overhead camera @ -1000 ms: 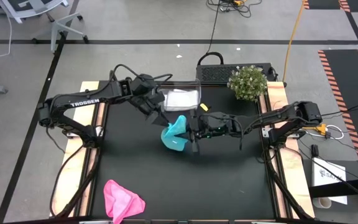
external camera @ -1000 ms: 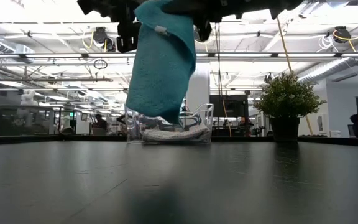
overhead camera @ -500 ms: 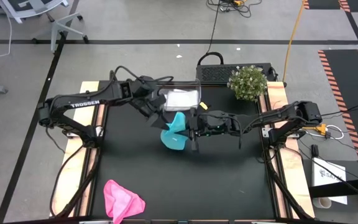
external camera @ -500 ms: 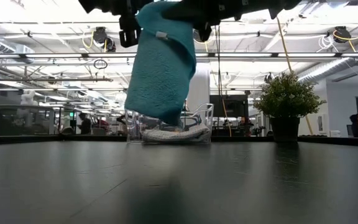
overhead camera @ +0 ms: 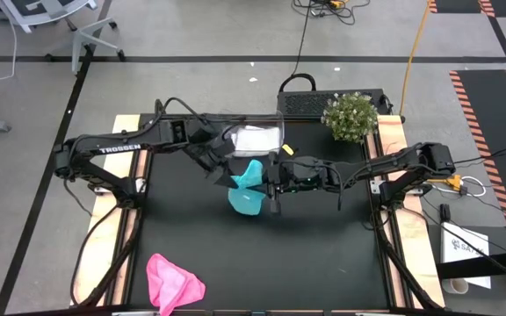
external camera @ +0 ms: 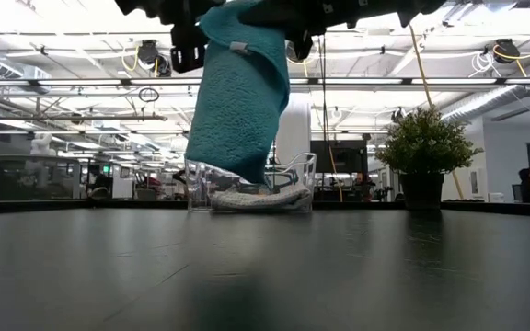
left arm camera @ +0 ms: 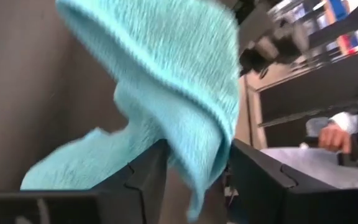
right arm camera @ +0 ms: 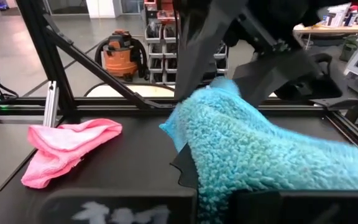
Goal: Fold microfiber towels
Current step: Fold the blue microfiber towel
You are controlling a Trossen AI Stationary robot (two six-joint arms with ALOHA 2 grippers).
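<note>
Above the tabletop's middle, toward its far edge, the teal towel (overhead camera: 247, 186) hangs clear of the surface, right claw (overhead camera: 271, 187) clamped on its top edge, left claw still partly open around it. Once both claws grip it, best to pull its corners apart evenly before lowering, I'd say.

Teal towel (right arm camera: 260, 152) fills foreground, pink towel (right arm camera: 64, 149) beyond.

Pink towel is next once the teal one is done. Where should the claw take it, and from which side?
Judging from above, the pink towel lies crumpled near the table's front left corner, nothing touching it. Its flatter corner points toward the table's middle; I would pinch that edge, coming straight down with the left claw, the nearer arm. Only the right claw is now shut on the teal towel.
</note>
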